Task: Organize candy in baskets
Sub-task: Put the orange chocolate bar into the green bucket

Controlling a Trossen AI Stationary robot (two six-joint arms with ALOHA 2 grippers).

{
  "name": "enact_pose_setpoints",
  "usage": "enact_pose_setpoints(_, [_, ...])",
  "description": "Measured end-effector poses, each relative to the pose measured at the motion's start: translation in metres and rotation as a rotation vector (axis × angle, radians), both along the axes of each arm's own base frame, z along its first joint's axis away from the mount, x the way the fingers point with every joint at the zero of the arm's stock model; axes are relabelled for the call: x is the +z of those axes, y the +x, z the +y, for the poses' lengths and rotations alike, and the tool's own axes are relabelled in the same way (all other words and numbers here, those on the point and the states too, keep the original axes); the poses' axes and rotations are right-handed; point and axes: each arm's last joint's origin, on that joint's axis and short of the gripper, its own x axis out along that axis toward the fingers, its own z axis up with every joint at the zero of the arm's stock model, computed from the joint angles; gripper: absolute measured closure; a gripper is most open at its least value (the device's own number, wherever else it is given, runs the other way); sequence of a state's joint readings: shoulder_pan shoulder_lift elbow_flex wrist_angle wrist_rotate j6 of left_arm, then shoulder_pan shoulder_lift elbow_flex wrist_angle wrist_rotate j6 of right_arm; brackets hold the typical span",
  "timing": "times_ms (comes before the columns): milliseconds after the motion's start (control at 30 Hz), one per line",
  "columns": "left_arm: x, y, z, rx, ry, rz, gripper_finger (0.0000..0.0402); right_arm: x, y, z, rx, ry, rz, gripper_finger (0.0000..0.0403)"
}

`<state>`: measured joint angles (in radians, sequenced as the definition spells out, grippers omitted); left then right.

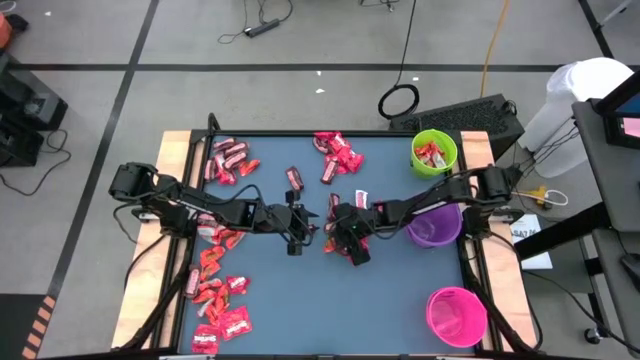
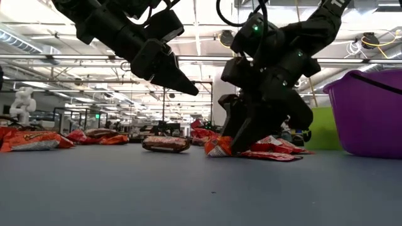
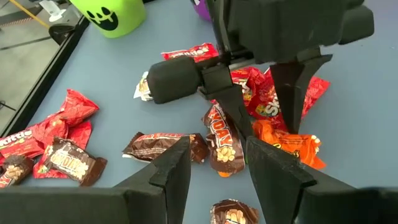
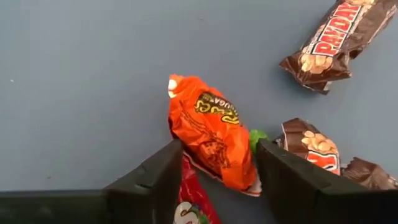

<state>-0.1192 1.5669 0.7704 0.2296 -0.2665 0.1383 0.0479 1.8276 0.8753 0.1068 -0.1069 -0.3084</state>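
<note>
Candy in red, orange and brown wrappers lies in heaps at the table's far left (image 1: 228,160), far middle (image 1: 338,152) and near left (image 1: 215,295). More candy lies in the lime green basket (image 1: 434,152). The purple basket (image 1: 436,226) and the pink basket (image 1: 456,316) stand to the right. My right gripper (image 4: 217,180) is open and low at the table's middle, one finger on each side of an orange candy (image 4: 211,137). My left gripper (image 3: 217,171) hangs open above a brown candy (image 3: 222,142) and touches nothing. My right gripper comes down slanting from the table's right side, its fingertips (image 2: 233,148) at the tabletop. The orange candy's long sides (image 4: 186,146) lie close against both fingers. I cannot tell whether they touch it. The candy lies flat on the table.
More brown and red candy (image 4: 339,34) lies loose around both grippers at the table's middle. The two grippers (image 1: 320,235) stand close together there. The purple basket stands just in front of my right arm. The blue mat is bare between the middle and the pink basket.
</note>
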Motion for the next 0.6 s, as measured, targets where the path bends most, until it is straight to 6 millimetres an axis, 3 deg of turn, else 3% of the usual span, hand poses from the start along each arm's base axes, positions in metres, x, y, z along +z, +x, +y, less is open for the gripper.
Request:
enact_pose_setpoints(400, [0.0,0.0,0.0,0.0,0.0,0.001,0.0239,0.0004,0.0,-0.0001,0.013,-0.013,-0.004,0.0354])
enact_pose_setpoints(600, [0.0,0.0,0.0,0.0,0.0,0.001,0.0239,0.0042,-0.0015,-0.0002,0.016,-0.021,-0.004,0.038])
